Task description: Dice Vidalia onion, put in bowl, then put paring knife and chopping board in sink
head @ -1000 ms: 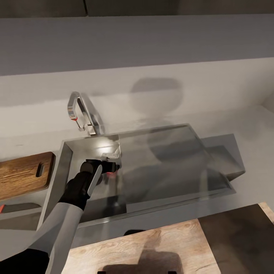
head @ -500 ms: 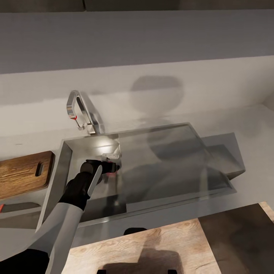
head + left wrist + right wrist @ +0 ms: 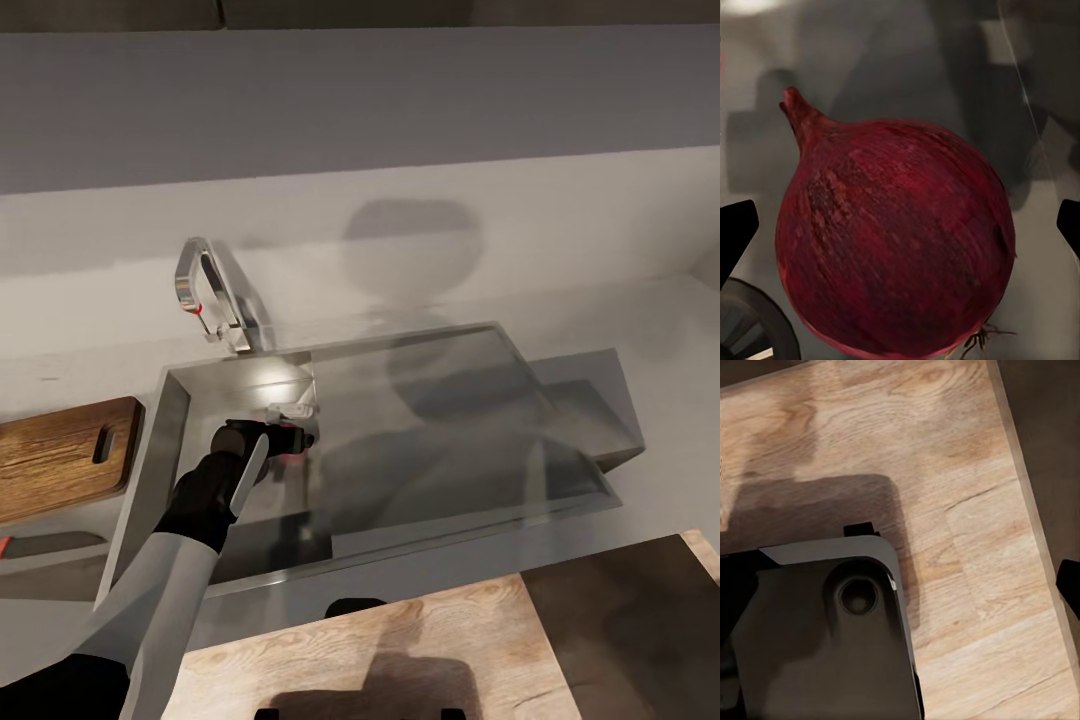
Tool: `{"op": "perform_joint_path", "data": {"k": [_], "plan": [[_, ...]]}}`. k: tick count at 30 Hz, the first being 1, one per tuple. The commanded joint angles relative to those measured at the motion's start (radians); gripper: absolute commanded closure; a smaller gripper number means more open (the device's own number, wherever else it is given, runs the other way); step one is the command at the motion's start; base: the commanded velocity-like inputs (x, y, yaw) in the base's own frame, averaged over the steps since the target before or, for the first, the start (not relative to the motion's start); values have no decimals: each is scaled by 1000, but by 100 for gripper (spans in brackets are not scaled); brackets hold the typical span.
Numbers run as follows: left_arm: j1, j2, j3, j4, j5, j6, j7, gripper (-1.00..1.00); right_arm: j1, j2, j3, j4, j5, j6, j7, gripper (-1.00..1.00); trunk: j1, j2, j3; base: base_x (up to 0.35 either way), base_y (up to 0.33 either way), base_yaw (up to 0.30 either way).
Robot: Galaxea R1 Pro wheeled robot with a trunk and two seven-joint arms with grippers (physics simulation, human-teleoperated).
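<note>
The Vidalia onion (image 3: 896,240), dark red with a stub stem, lies on the floor of the sink (image 3: 430,420) beside the round drain (image 3: 750,322). My left gripper (image 3: 293,436) is down in the basin, open, with one black fingertip on each side of the onion and a gap to its skin. Only a red sliver of the onion (image 3: 293,457) peeks out under the gripper in the head view. The chopping board (image 3: 55,460) lies on the countertop (image 3: 70,375) left of the sink. The paring knife (image 3: 45,546) rests in front of it. The bowl is out of view.
The chrome tap (image 3: 205,290) stands behind the basin's far left corner, close above my left wrist. The right wrist view looks down on wooden floor (image 3: 945,450) and my dark base (image 3: 817,637), with one black fingertip (image 3: 1069,585) at the picture's edge.
The head view has shifted slightly. My left gripper stays open around the onion in the basin, almost unmoved.
</note>
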Motion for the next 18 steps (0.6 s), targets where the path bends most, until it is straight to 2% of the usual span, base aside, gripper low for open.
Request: {"op": "perform_joint_path", "data": {"k": [1,8,9,18], "plan": [[-1,0,0,-1,7,4,4,-100,-1,1,-5,1,11,-2,-7,-100,1,-2,-1,0,0,0],[-1,0,0,-3,7,4,5,-100,-1,2,-6,1,9,-1,-8,-100,1,-2,0,0,0,0],[-1,0,0,-4,7,4,5,100,-1,2,-7,1,9,-1,-8,-100,1,-2,0,0,0,0],[-1,-1,0,-2,7,5,5,100,-1,2,-12,1,7,0,-9,-100,1,-2,1,0,0,0]]}}
